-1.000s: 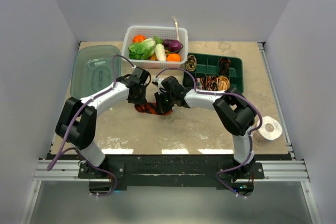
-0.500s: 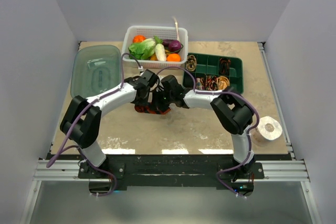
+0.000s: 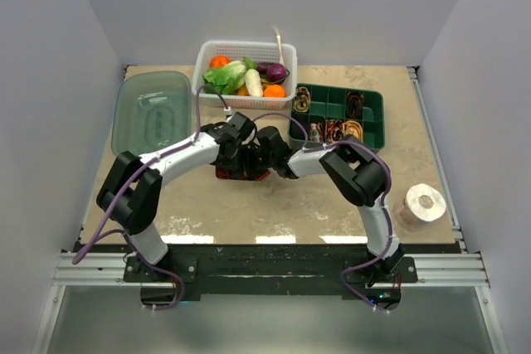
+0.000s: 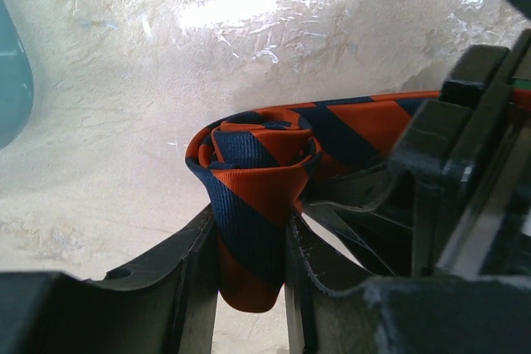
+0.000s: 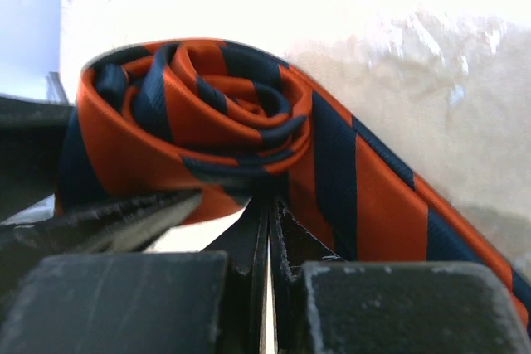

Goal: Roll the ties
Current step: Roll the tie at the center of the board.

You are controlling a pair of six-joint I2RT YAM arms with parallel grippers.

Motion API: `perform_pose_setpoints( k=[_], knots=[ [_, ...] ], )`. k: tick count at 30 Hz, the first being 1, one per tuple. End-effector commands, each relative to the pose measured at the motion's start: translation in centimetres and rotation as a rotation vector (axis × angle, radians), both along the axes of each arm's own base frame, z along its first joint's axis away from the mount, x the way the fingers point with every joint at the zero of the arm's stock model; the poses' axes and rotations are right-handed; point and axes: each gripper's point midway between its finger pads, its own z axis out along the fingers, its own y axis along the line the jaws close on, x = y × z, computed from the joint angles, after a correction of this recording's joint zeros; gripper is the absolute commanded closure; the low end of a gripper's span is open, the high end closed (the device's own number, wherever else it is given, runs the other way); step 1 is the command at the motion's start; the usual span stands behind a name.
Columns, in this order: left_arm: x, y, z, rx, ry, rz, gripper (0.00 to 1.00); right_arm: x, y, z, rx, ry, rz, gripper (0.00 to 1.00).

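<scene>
The tie (image 3: 239,174), orange-red with dark diagonal stripes, is wound into a loose coil at the table's middle, and both grippers meet on it. My left gripper (image 3: 235,157) is shut on the coil (image 4: 264,155), one finger pressing each side of the roll (image 4: 249,242). A flat stretch of tie runs off to the right behind the right gripper's black body. My right gripper (image 3: 262,163) is shut, its tips pinching fabric at the coil's lower edge (image 5: 270,203). In the right wrist view the coil (image 5: 207,97) sits at the upper left and a tail trails down to the right.
A white basket (image 3: 200,72) of vegetables stands at the back. Right of it, a green divided tray (image 3: 378,112) holds brown and tan coiled ties (image 3: 352,130). A teal plastic lid (image 3: 149,113) lies at the back left. A white tape roll (image 3: 421,204) sits at the right edge.
My left gripper has barely moved and sits against the right gripper over the tie. The right arm's elbow has folded inward to the left.
</scene>
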Motion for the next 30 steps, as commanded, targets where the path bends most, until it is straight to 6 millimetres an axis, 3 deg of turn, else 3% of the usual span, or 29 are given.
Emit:
perform_pose_setpoints(
  k=[1,5,7,12,21,30],
  knots=[
    [0.7,0.0,0.8,0.007,-0.030,0.014,0.64,1.0,-1.5,3.4,0.095,-0.025,-0.046,1.00],
    [0.6,1.0,1.0,0.066,-0.036,0.033,0.64,2.5,-4.6,5.5,0.112,-0.055,-0.114,1.00],
    [0.6,1.5,0.9,0.091,-0.029,0.039,0.64,3.1,-6.3,5.5,0.105,-0.058,-0.146,1.00],
    [0.6,2.6,0.9,0.174,-0.026,0.066,0.64,3.9,-8.6,7.7,0.115,-0.102,-0.189,1.00],
    [0.6,2.9,0.6,0.282,-0.021,0.089,0.64,5.3,-11.7,7.5,0.050,-0.129,-0.264,1.00],
    [0.7,0.0,-0.2,0.360,-0.006,0.035,0.60,5.7,-13.1,6.7,0.020,-0.122,-0.285,1.00]
  ],
)
